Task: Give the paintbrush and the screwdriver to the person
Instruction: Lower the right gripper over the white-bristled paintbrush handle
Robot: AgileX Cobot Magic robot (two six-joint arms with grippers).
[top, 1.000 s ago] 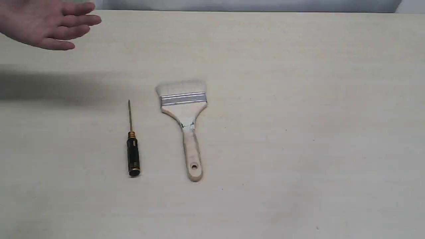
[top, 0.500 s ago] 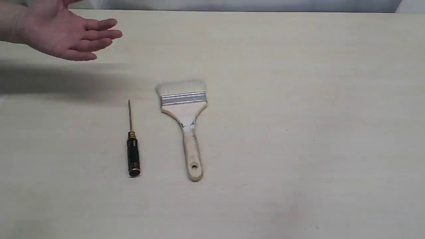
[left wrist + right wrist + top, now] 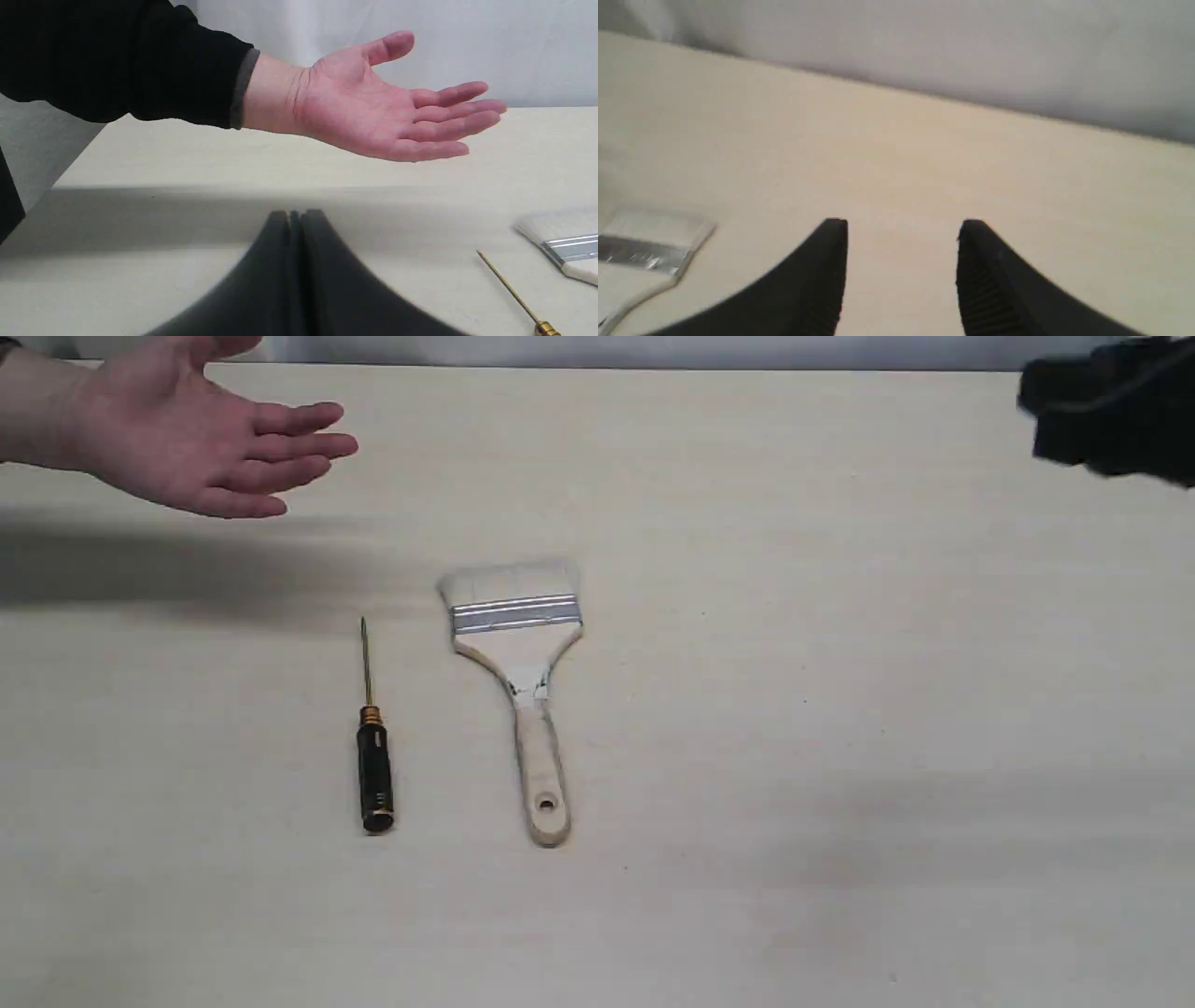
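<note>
Pale counter [image 3: 840,663], grey wall [image 3: 653,350] behind. Mid-counter: paintbrush [image 3: 519,644] and screwdriver [image 3: 374,761] side by side, apart, long axes far-to-near edge, handles toward near edge. Over far left corner, person's hand [image 3: 187,439], palm up. At far right corner, right gripper [image 3: 901,228] parted, empty, paintbrush nearer it. Left gripper [image 3: 294,217] closed, empty. Open room round both tools.

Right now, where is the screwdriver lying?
In the exterior view the screwdriver lies on the table left of centre, just left of the paintbrush without touching it.

The right tool [image 3: 903,224], its fingers spread apart, hangs over the table [image 3: 924,154] near the paintbrush [image 3: 640,254].
</note>
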